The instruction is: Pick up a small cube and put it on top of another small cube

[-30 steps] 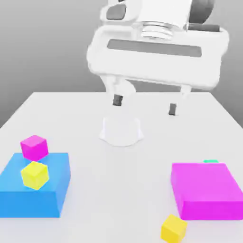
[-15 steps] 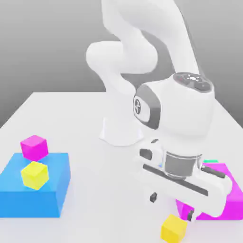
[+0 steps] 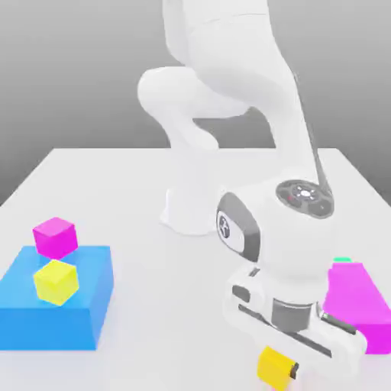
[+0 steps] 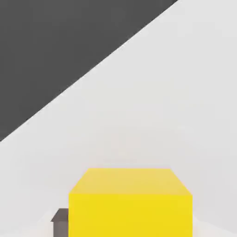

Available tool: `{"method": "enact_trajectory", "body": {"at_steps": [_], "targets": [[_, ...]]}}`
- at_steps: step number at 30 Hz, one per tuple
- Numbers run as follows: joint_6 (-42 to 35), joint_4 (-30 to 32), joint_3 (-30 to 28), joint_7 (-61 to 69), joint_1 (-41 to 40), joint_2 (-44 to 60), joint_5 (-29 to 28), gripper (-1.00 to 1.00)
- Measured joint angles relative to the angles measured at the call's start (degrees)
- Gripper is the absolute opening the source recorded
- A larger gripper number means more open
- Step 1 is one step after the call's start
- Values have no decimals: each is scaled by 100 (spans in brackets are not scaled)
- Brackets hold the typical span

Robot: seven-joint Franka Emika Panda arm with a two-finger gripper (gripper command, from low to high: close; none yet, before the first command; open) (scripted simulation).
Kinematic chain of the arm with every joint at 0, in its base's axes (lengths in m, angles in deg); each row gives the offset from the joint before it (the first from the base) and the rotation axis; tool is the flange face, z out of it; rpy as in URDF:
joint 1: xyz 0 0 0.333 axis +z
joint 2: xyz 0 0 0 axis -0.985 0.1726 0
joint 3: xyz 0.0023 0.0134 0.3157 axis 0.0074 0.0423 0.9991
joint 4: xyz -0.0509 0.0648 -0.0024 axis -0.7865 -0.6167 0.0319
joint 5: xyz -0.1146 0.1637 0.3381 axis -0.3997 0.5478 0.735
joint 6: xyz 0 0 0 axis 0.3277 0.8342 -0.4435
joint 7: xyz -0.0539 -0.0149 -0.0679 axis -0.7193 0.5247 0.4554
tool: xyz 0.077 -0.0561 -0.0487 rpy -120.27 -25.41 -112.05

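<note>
Clearly the grasp is the step in hand, with the carry and the stacking not yet begun. The white surface (image 3: 107,191) bears everything, and the arm (image 3: 229,92) bends down over its near edge with the hand low above it. Toward the exterior view's left lies a flat blue block (image 3: 84,313), with a second yellow cube (image 3: 56,281) on its top and a small magenta cube (image 3: 55,237) at its far corner. Toward the exterior view's right lies the large flat magenta block (image 3: 359,302), partly hidden by the wrist.

The gripper (image 3: 281,368) sits down over the small yellow cube (image 3: 273,366) at the near edge, and the fingers have drawn in on the cube's sides (one dark finger pad (image 4: 60,220) shows hard against the cube's flank in the hand view). I judge the cube gripped, though it rests on the surface and is not lifted.

The smallest thing showing is a sliver of the teal-green cube (image 3: 342,260), peeping out behind the magenta block's far edge.

Next, I judge, comes a straight lift high enough to clear the magenta block, then a carry over it to the green cube, squared above its top before lowering (it is a small landing, so an off-centre release could tip the yellow cube off).
</note>
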Motion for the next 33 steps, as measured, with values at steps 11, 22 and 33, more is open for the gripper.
{"method": "enact_trajectory", "body": {"at_steps": [11,22,33], "targets": [[-392,967,1754,1972,274,-1533,1550,-100],[-281,2058,2337,3647,1678,-2646,2596,-100],[281,1993,2269,2605,1446,-1878,1078,-100]]}}
